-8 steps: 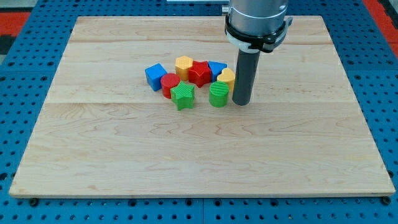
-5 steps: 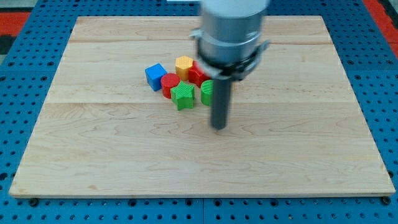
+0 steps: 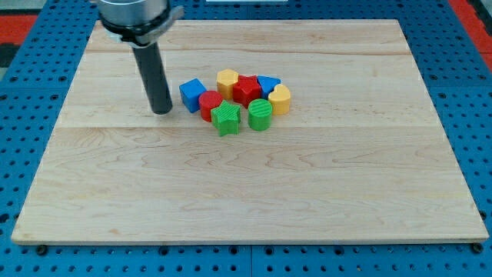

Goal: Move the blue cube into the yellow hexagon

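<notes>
Eight blocks (image 3: 231, 96), two per colour

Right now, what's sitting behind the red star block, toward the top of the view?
Behind the red star, a blue block shows at its right and the yellow hexagon at its left. The star covers part of the blue block, so its shape is unclear.

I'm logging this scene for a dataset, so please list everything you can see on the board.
blue cube: 1, blue, cluster's left end
red cylinder: 1, red, right of the blue cube
yellow hexagon: 1, yellow, cluster's top
red star: 1, red, cluster's middle
blue block: 1, blue, shape unclear, top right
yellow block: 1, yellow, right end
green star: 1, green, bottom
green cylinder: 1, green, bottom right
board: 1, wooden
my tip: 1, dark, just left of the blue cube
</notes>
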{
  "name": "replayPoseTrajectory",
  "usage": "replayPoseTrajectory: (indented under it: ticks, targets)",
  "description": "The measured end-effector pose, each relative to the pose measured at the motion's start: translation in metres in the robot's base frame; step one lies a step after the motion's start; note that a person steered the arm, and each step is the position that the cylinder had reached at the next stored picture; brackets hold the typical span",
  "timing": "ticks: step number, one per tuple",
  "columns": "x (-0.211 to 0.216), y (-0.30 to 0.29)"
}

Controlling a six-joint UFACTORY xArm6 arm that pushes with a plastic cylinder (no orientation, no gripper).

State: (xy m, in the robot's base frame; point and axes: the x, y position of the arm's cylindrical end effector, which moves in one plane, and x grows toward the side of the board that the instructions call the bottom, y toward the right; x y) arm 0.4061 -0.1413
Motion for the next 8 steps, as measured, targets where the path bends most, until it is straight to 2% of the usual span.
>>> replayPoseTrajectory:
  ticks: [1,2,5,6,8]
  targets:
    - [-0.025,0.007]
    - [-0.027,0.036]
    - [-0.025,0.037]
    - [0.035,0.011]
    - [0.13,0.059]
